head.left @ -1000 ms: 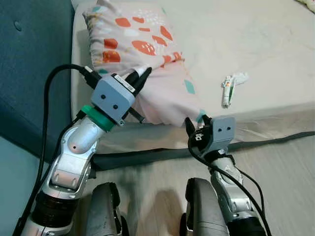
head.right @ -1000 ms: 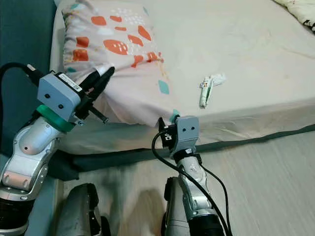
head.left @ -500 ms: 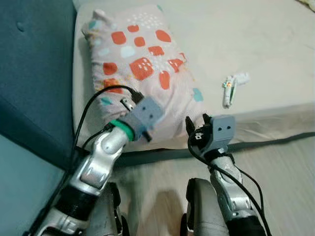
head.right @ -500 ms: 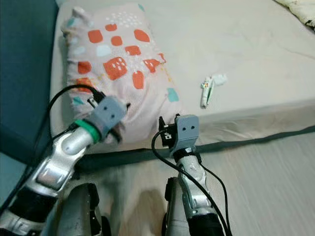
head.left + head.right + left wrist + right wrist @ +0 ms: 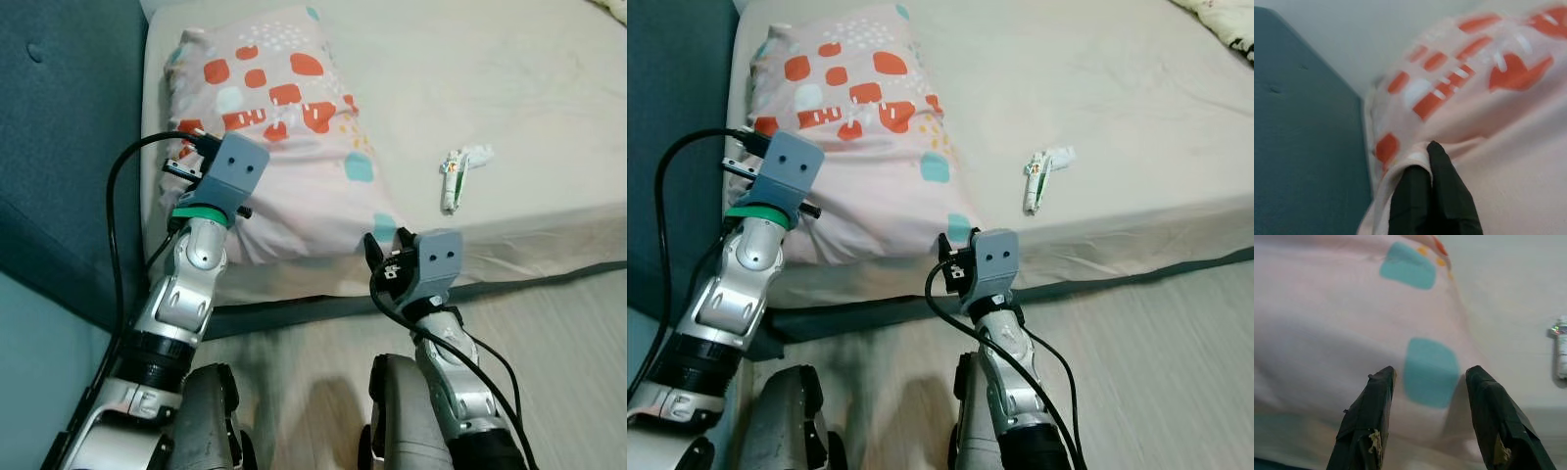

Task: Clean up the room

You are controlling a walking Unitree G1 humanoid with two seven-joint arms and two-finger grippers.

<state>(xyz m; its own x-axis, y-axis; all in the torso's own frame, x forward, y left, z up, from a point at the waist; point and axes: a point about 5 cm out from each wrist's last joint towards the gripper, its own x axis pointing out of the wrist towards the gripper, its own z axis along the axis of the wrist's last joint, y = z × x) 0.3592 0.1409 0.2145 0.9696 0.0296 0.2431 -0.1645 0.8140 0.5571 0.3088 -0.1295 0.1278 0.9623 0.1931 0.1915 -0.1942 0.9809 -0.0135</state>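
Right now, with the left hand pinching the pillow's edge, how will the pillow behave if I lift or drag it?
The pillow looks soft: its cover bunches around the left hand, so it would likely sag rather than lift flat. It seems light for its bulk, so dragging across the bed should be easy. The pinch may hold only loose cover, which could slip.

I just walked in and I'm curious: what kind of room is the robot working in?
Most likely a bedroom: a cream-sheeted mattress, a pink pillow with orange and teal patches, and a padded teal headboard beside it.
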